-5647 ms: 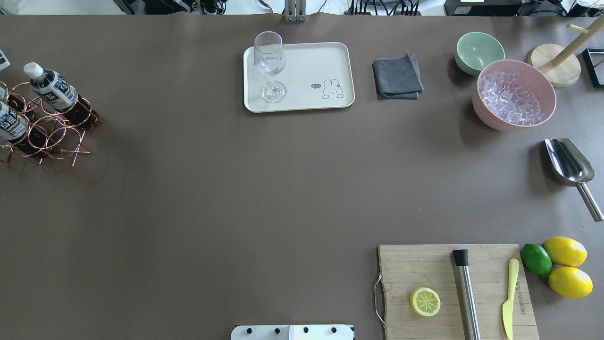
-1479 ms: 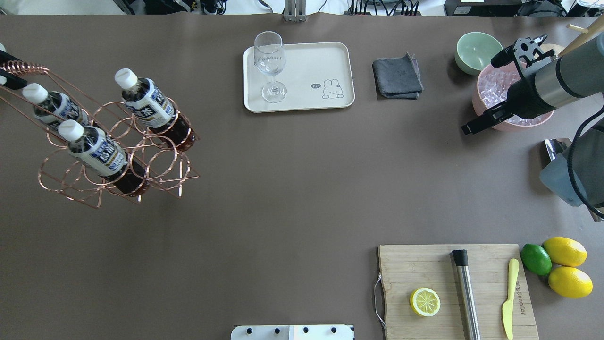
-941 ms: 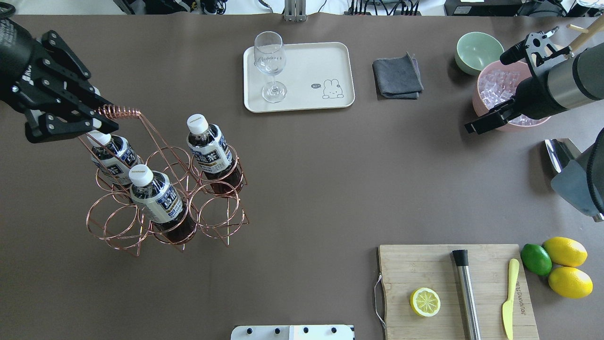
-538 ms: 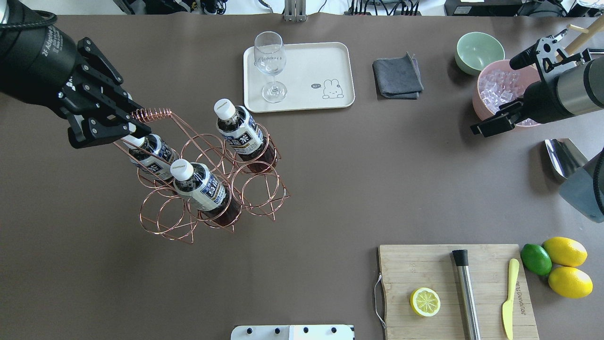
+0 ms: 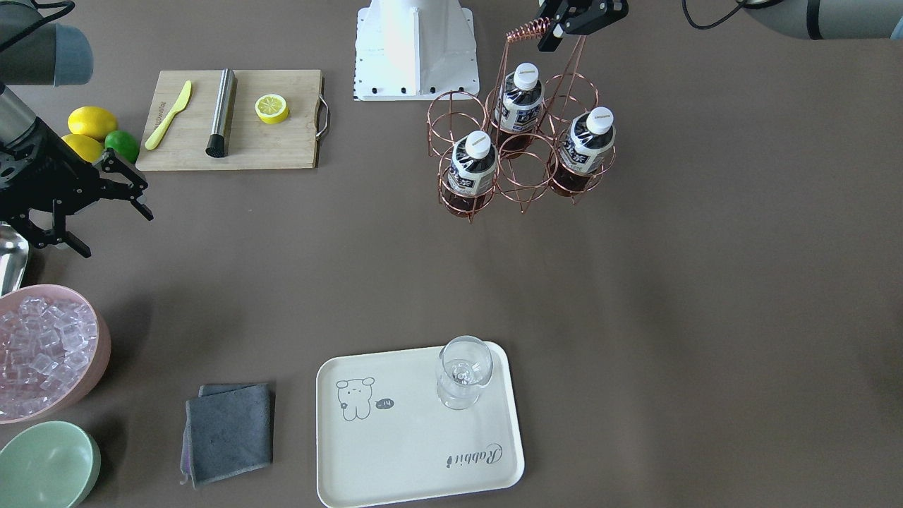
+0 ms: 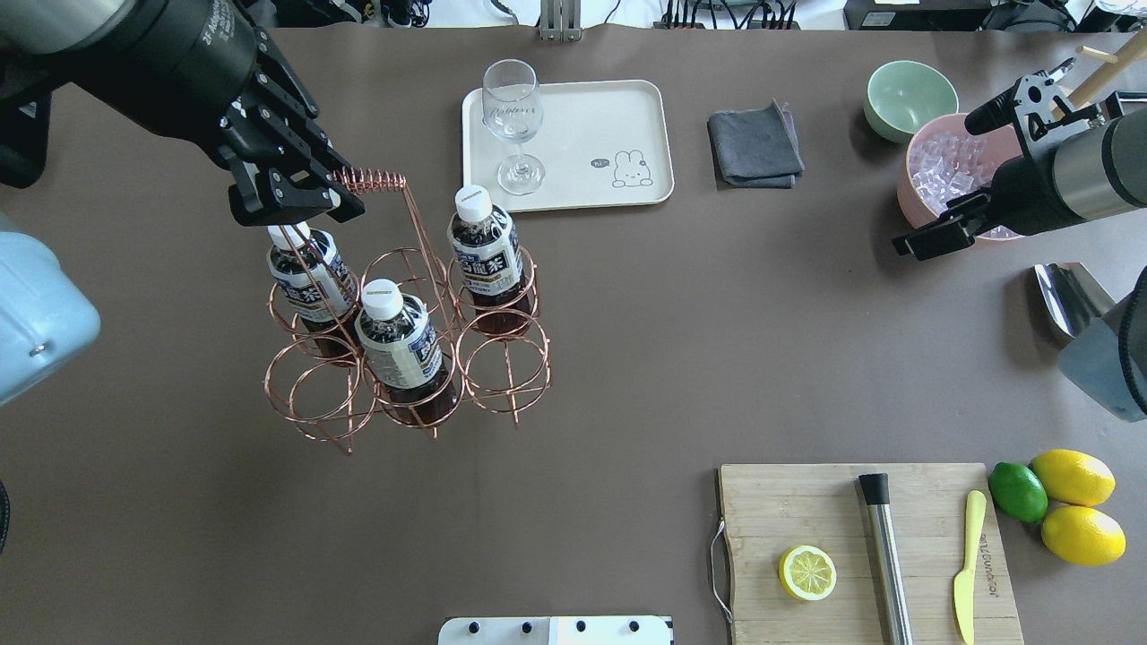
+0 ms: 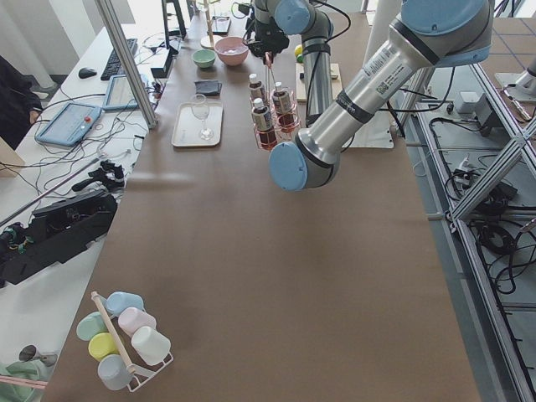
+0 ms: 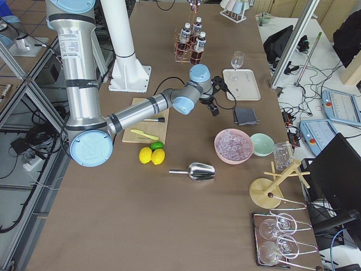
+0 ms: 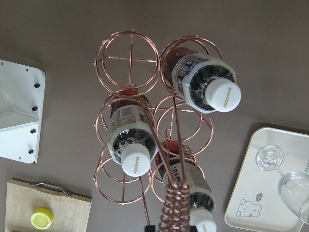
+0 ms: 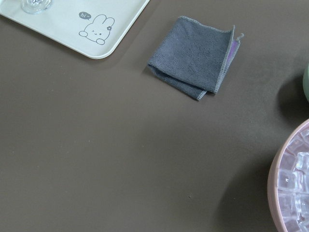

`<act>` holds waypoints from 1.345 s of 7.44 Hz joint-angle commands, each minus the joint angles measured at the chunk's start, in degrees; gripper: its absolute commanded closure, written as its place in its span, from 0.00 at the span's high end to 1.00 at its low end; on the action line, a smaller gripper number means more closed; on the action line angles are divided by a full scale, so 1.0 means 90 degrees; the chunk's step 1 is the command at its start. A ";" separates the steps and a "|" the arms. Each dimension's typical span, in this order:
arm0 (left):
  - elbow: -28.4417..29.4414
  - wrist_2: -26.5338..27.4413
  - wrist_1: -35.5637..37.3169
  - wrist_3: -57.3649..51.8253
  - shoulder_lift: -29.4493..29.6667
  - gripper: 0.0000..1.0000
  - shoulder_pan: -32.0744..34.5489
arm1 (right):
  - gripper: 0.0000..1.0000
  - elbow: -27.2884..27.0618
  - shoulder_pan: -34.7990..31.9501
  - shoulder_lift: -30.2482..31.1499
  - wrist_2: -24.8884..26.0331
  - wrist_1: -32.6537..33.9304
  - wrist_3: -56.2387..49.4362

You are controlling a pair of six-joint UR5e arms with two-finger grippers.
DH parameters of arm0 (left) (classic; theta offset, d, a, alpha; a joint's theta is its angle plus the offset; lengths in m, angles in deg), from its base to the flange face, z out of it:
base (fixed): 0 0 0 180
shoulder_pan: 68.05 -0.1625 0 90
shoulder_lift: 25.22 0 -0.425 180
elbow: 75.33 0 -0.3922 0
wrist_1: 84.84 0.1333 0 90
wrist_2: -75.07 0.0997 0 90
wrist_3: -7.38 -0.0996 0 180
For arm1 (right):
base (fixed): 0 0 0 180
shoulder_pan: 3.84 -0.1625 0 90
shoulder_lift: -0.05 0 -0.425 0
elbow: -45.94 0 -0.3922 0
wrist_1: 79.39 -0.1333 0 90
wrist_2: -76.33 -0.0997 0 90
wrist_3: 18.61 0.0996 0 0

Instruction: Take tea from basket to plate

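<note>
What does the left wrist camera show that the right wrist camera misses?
Only the left wrist view shows the copper basket holding three tea bottles, plus a lemon half on a board. Only the right wrist view shows the folded grey cloth and the pink bowl of ice. Both show the cream plate with its cartoon drawing.

From overhead, you'll find the left gripper (image 6: pixel 340 193) covering one end of the coiled handle of the basket (image 6: pixel 381 182) and part of the white cap on one tea bottle (image 6: pixel 309 282). Your left wrist camera cuts off the cap of the third bottle (image 9: pixel 190 193) at the bottom edge. The elbow of the right arm (image 6: pixel 1107 372) hides the handle of the scoop (image 6: pixel 1062 300).
</note>
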 commanded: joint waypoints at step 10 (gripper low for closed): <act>0.1466 0.0198 -0.1168 -0.0149 0.0562 0.00 -0.0846 | 1.00 0.0055 0.0074 0.0168 0.0007 -0.0207 0.0006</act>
